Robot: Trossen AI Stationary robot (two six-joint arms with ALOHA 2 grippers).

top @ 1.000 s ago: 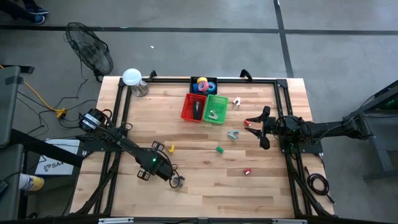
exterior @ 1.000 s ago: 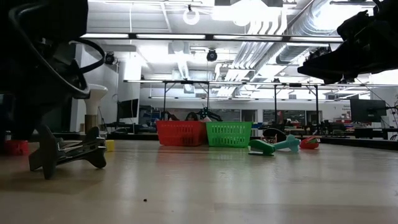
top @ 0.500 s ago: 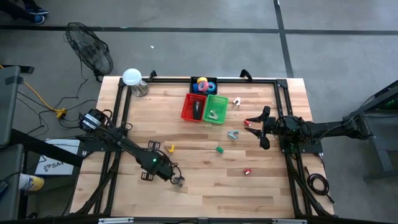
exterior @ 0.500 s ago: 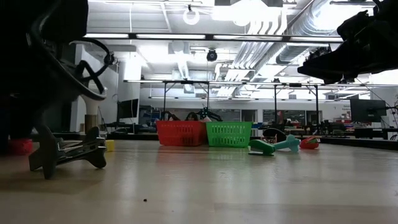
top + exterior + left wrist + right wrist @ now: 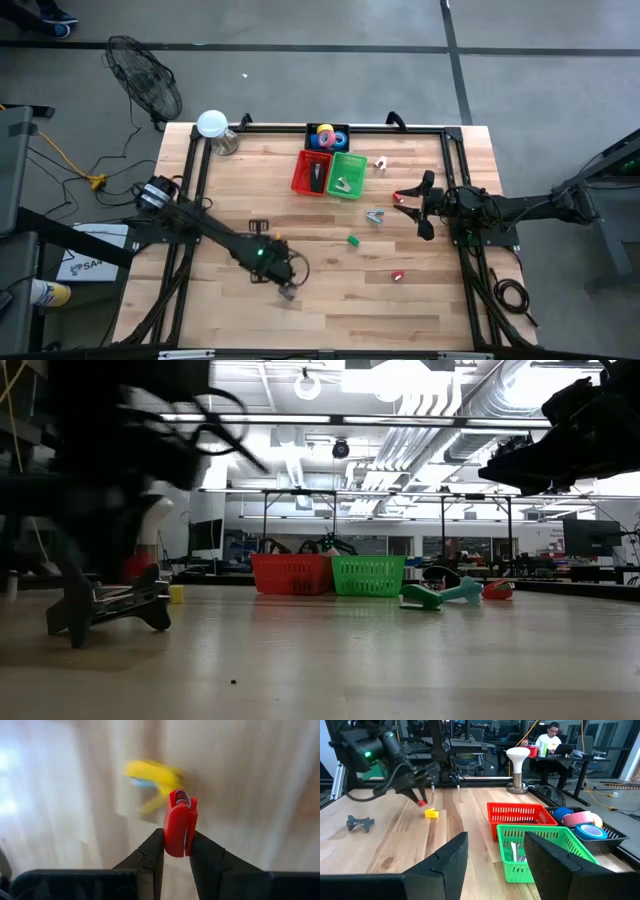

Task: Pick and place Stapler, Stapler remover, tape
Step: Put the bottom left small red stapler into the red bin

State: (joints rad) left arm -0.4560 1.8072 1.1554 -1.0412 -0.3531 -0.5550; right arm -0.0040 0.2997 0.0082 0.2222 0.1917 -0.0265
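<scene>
Your left tool (image 5: 176, 851) is clenched on a small red staple remover (image 5: 180, 823), held clear above the wooden desk (image 5: 330, 300) toward its near-left part; the right wrist view shows the same tool (image 5: 422, 795) with the red piece at its tip. Just beyond it a yellow staple remover (image 5: 431, 813) lies on the desk, and a dark grey remover (image 5: 360, 822) rests alone toward the left side. Further in, a green remover (image 5: 353, 240) and a red one (image 5: 397, 276) lie apart on the boards, with a light-blue one to the right of the green one. Your right tool (image 5: 412, 204) waits off the surface at the right side of the desk, its fingers (image 5: 447, 857) released and holding nothing. At the far edge stand three trays: the stapler (image 5: 318, 175) lies in the red basket (image 5: 299, 176), the green basket (image 5: 356, 165) sits touching it, and the tape (image 5: 326, 136) rolls sit in the black tray (image 5: 342, 131) behind them. A person sits at another desk in the room beyond.
</scene>
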